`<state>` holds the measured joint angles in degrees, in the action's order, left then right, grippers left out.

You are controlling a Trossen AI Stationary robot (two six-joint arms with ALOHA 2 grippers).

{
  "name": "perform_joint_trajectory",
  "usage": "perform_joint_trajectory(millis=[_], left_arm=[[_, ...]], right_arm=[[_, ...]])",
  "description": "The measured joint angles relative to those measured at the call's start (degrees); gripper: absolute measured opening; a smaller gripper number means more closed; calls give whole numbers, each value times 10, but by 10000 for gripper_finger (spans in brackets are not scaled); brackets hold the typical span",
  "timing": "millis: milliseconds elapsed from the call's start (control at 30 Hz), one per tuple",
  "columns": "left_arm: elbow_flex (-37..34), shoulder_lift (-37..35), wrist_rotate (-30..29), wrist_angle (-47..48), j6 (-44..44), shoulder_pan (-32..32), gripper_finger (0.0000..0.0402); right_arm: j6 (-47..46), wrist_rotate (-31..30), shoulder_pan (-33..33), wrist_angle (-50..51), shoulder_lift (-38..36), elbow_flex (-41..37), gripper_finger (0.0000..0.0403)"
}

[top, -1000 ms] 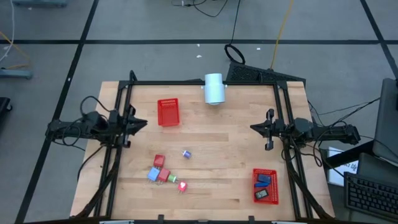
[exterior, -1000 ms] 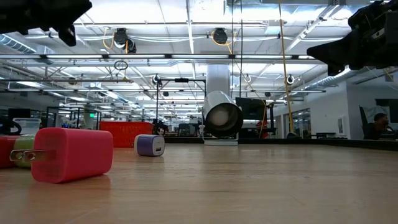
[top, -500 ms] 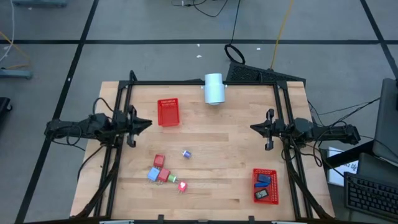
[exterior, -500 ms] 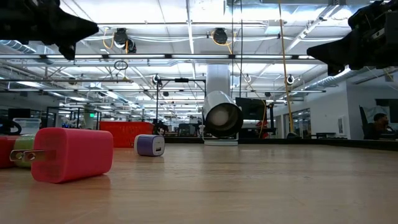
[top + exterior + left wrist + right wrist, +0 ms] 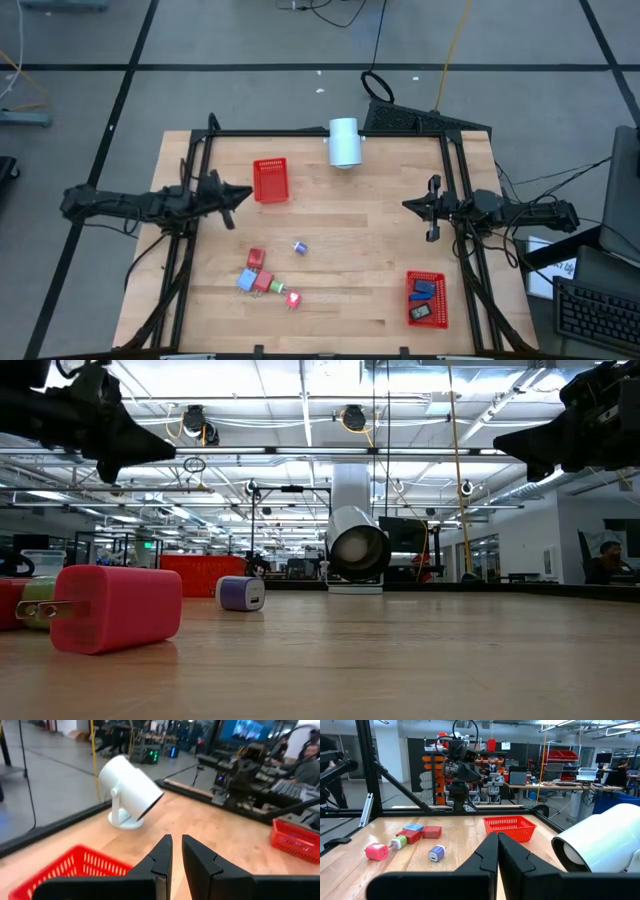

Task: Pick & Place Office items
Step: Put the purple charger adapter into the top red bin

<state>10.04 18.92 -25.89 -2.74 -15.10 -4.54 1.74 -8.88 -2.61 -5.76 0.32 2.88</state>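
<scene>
My left gripper [image 5: 245,191] hung above the table's [image 5: 350,215] left side, just left of the empty red basket [image 5: 270,180], with its fingers [image 5: 162,857] pressed nearly together and nothing between them. Near of it, toward the near-left corner, lay the loose pieces: a red block [image 5: 256,259], a light blue block [image 5: 246,281], another red block [image 5: 264,284] touching it, and a bright red plug block [image 5: 293,299] closest to the near edge. The small bluish-white piece [image 5: 299,247] sat alone a little to the right of that cluster. The white cylinder [image 5: 344,142] stood at the middle of the far edge. From there rightward the wood lay bare across the whole centre, giving wide room between the two arms. My right gripper [image 5: 408,205] hovered over the right side, fingers [image 5: 487,852] closed against each other and holding nothing. In the near-right corner a second red basket [image 5: 426,299] held a dark blue piece [image 5: 424,291] and a black piece [image 5: 421,312], close to the table's right edge.
</scene>
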Motion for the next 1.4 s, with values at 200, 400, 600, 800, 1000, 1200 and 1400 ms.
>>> perform_joint_trajectory(millis=[200, 400, 600, 800, 1000, 1200, 1400], left_arm=[[0, 39, 2, -13, -44, 0, 42], [0, 79, 21, -39, -52, 0, 44], [14, 136, 112, -71, -125, 0, 115], [73, 251, 184, -93, -104, -25, 233], [179, 417, 197, -76, -32, -72, 286], [285, 567, 220, -8, 33, -109, 287], [334, 679, 207, 12, 11, -117, 272]], right_arm=[[0, 0, 0, 0, 0, 0, 0], [0, 0, 0, 0, 0, 0, 0], [0, 0, 0, 0, 0, 0, 0], [0, 0, 0, 0, 0, 0, 0], [0, 0, 0, 0, 0, 0, 0], [0, 0, 0, 0, 0, 0, 0], [0, 0, 0, 0, 0, 0, 0]])
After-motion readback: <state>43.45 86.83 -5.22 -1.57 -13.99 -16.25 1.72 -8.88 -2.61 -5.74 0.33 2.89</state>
